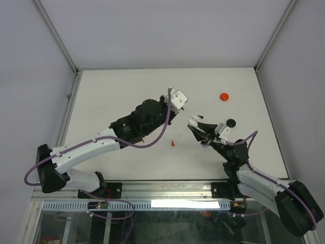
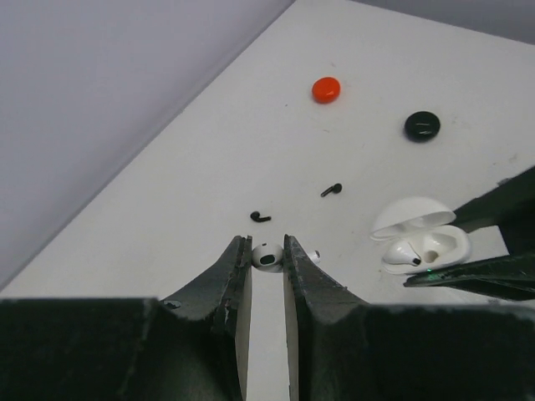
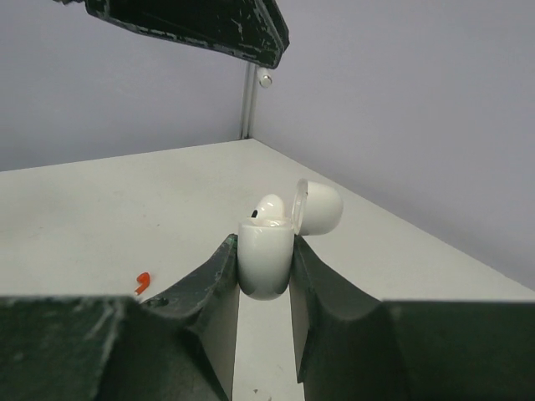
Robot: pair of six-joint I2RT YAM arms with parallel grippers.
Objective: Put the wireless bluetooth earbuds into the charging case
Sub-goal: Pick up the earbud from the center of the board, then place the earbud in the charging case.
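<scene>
Earbud: white earbud, pinched in left gripper tips, raised above the table for seating.
Case: charging case, lid open, clamped upright by right gripper just to the right, steadied to receive it.
Slots: one bud already seated; other looks free.

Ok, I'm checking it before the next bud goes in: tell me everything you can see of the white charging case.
The white charging case is glossy, rounded plastic with its hinged lid flipped open. One white earbud sits inside; the neighbouring socket looks empty. The right end effector clamps its body on both sides.
</scene>
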